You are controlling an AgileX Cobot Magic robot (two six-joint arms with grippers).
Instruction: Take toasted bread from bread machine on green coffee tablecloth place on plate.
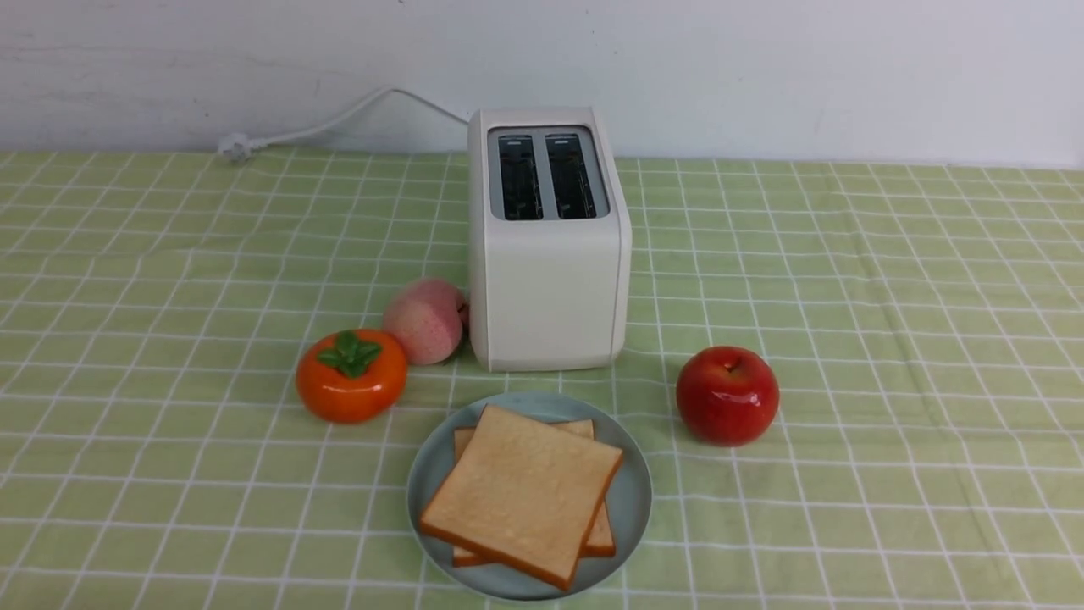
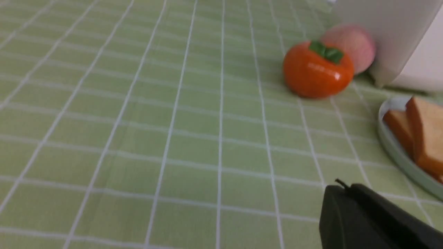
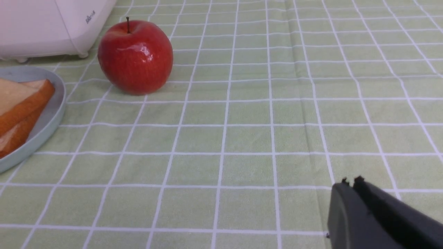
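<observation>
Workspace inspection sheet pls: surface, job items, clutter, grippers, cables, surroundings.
Surface: green coffee tablecloth, white grid, faint creases.
Job's things: both slices of toasted bread stacked on the plate; bread machine upright behind it, both slots empty.
Clutter: orange persimmon and peach left of the bread machine, red apple right.
Grippers: left gripper and right gripper look shut, holding nothing, above bare cloth.
Cables: white power cord, unplugged, plug on the cloth.
Surroundings: white wall.

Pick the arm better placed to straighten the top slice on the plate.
Left, probably. The left tool sits close beside the plate rim in its wrist view; the right tool lies much farther from it.
</observation>
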